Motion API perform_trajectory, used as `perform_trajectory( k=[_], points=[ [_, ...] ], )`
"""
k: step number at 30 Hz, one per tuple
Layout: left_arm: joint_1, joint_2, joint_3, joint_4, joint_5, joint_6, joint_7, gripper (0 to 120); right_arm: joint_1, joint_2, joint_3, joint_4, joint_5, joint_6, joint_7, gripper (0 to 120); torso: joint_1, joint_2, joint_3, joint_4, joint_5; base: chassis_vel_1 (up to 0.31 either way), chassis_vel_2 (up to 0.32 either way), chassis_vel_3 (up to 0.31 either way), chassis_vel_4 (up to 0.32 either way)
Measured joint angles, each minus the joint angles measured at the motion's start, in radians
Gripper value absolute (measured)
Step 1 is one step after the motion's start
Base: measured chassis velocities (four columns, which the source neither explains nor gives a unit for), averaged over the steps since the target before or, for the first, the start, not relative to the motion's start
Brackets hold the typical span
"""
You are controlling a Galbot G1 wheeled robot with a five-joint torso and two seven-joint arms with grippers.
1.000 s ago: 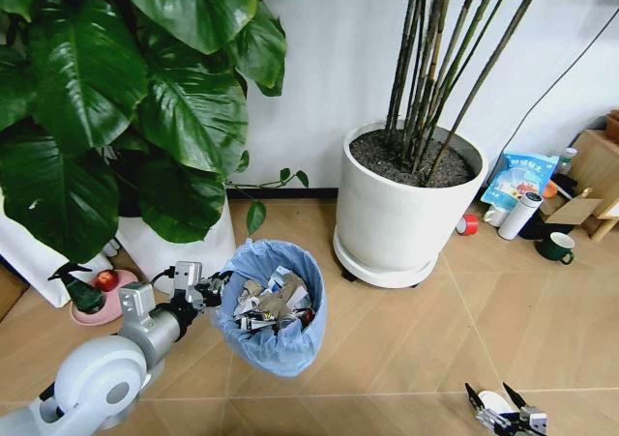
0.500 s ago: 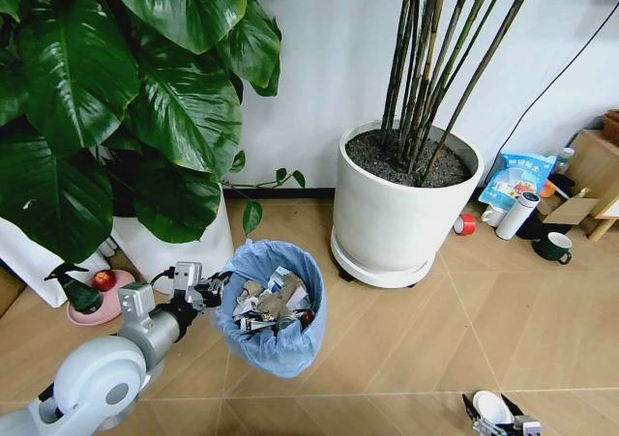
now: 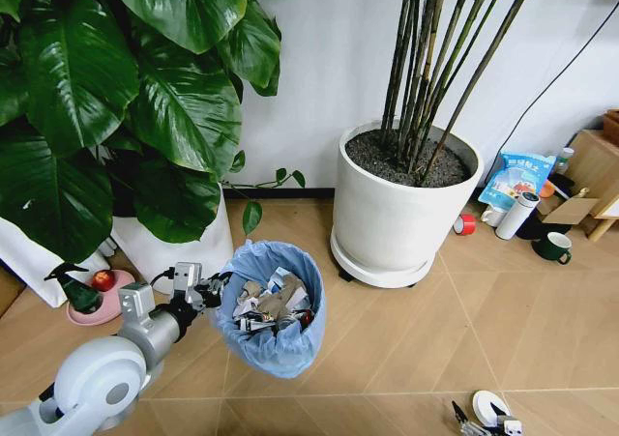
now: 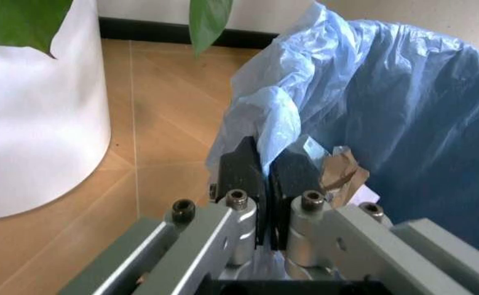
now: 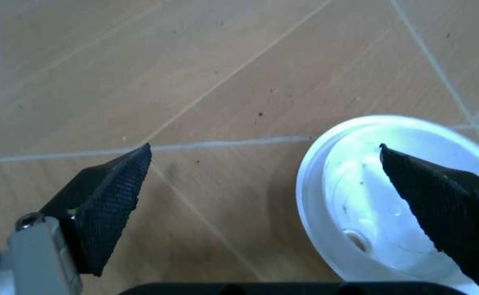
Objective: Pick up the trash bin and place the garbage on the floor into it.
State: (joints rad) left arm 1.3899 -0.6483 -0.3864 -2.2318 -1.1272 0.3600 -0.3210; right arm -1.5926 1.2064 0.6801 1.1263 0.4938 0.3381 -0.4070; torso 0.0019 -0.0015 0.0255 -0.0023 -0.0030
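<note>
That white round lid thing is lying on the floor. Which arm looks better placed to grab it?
Probably the right. Its tool hangs open just above the white disc on the floor, one finger over it. The left tool is shut on the trash bin rim, so it is busy.

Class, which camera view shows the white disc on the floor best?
The right wrist view: the disc lies large under one of the right gripper's open jaws, its rim and hollow clear. The head view shows it small at the bottom edge.
</note>
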Motion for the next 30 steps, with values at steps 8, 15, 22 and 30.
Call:
perform_trajectory(
  k=[8,15,22,30],
  points=[
    [0.000,0.000,0.000,0.000,-0.004,0.000,-0.003,0,0.044,-0.008,-0.026,-0.038,0.008,-0.015,0.005,93,0.000,0.000,0.000,0.0000,0.0000,0.000,0.000,0.000,0.000],
    [-0.005,0.000,-0.001,0.004,-0.007,0.000,-0.003,0,0.060,-0.017,-0.035,-0.049,0.009,-0.034,0.015,69,0.000,0.000,0.000,0.0001,0.0000,0.000,0.000,0.000,0.000],
    [-0.015,-0.001,-0.001,0.012,-0.010,0.000,-0.004,0,0.049,-0.029,-0.033,-0.045,0.010,-0.041,0.016,41,0.000,0.000,0.000,0.0000,-0.0001,0.000,0.000,0.000,0.000],
    [-0.020,-0.001,0.002,0.015,-0.011,0.001,-0.004,0,0.041,-0.033,-0.026,-0.038,0.009,-0.047,0.014,13,0.000,0.000,0.000,0.0000,-0.0001,0.000,0.000,0.000,0.000]
  ],
)
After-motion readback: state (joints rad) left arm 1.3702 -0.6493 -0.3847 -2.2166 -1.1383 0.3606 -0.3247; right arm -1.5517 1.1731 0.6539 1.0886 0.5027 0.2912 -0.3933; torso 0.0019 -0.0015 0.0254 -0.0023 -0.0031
